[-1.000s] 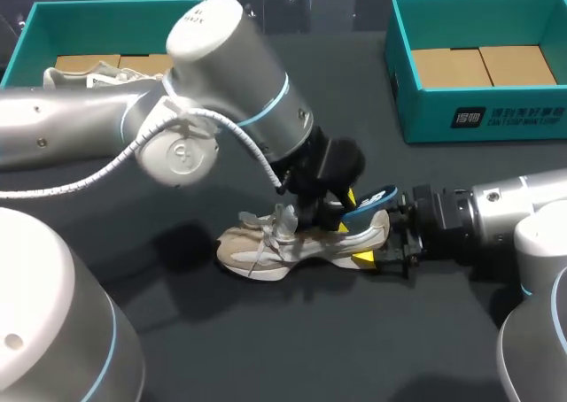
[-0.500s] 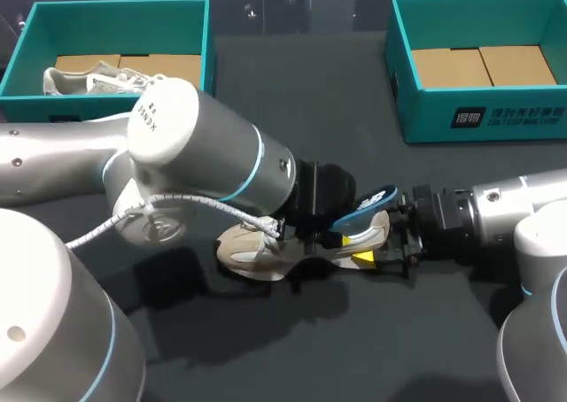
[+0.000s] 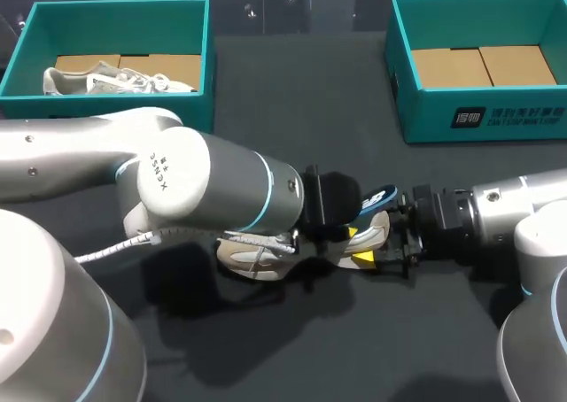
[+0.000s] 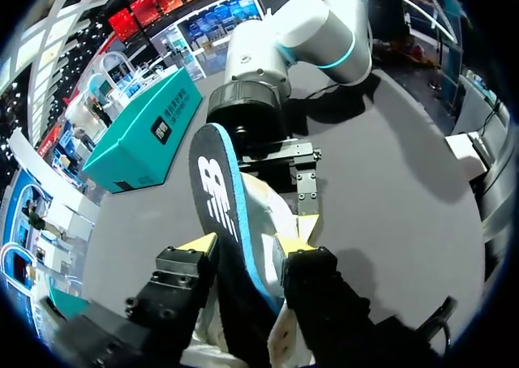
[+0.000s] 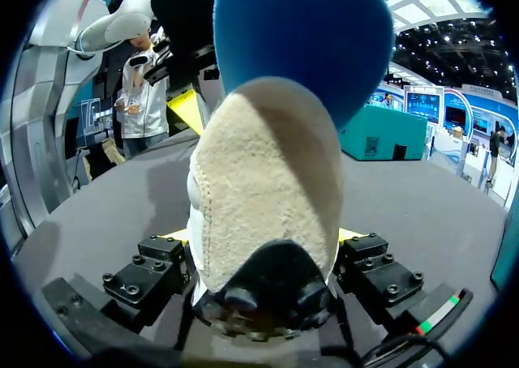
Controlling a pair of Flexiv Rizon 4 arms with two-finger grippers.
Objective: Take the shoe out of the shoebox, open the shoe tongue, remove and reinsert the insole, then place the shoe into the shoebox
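Observation:
A beige shoe lies on its sole on the dark table, toe to the left. Its blue insole sticks up out of the heel opening. My left gripper comes in over the shoe; in the left wrist view its yellow tips stand on both sides of the insole, and my left gripper is still closing on it. My right gripper clasps the shoe's heel from the right. In the right wrist view the heel fills the gap of my right gripper, with the insole rising above it.
A teal shoebox at the back left holds a second shoe. Another teal shoebox at the back right shows only its cardboard floor. My left arm's bulk hangs over the table's left middle and hides much of the shoe.
My left arm has dropped lower and turned its wrist, and its fingers have drawn in on the insole. The shoe and my right arm have kept still.

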